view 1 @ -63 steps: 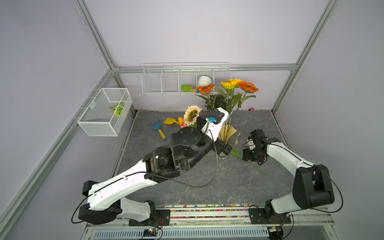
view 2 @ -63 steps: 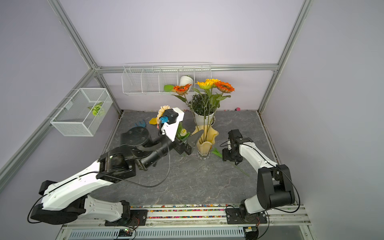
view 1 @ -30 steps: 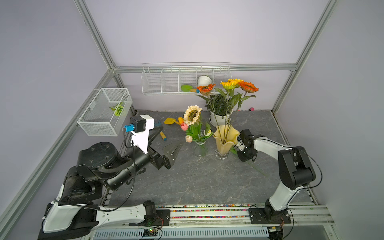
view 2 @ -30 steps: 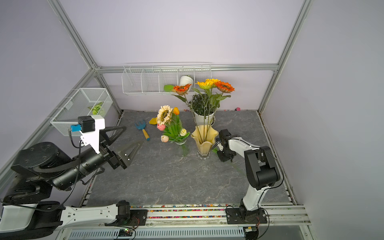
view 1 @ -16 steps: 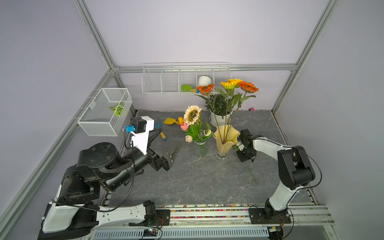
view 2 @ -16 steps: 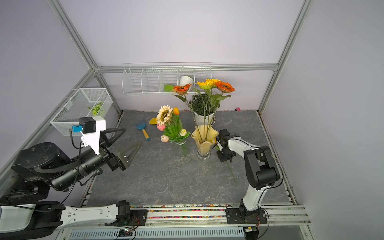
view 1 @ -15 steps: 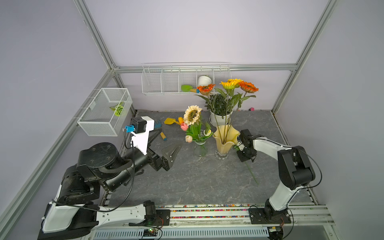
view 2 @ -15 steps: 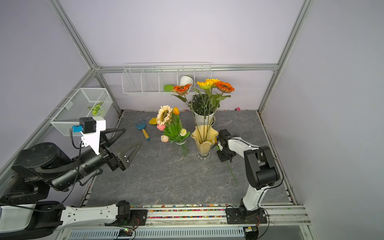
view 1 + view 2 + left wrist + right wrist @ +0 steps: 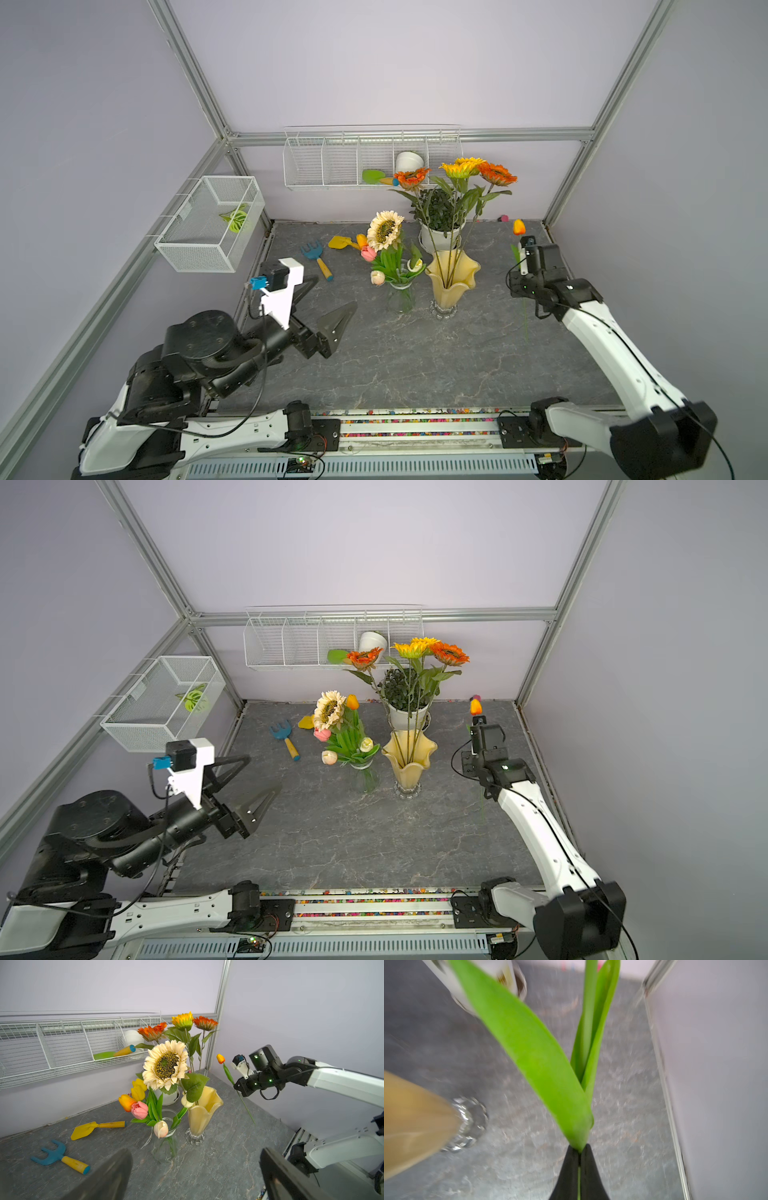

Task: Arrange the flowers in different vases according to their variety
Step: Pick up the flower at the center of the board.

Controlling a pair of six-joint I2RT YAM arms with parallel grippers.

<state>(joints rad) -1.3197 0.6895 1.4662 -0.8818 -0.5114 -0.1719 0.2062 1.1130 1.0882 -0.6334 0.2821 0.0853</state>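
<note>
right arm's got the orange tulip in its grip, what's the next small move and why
Probably carry the right gripper across, past the yellow vase, until the stem end of the orange tulip hangs over the clear vase. The gripper is shut on the stem, bud up, out beyond the yellow vase, and the other tulips already stand in the clear vase.

The right gripper (image 9: 523, 270), near the far right corner of the surface (image 9: 415, 365), is closed on the stem of an orange tulip (image 9: 518, 227), with the bud up and the stem end trailing below. Toward the far edge, the yellow vase (image 9: 452, 276) holds three orange and yellow sunflowers (image 9: 460, 166). Just beside it, the clear vase (image 9: 400, 296) holds a cream sunflower (image 9: 385, 229) and small tulip buds (image 9: 377, 277). The left gripper (image 9: 336, 291) hangs wide open near the left edge.
</note>
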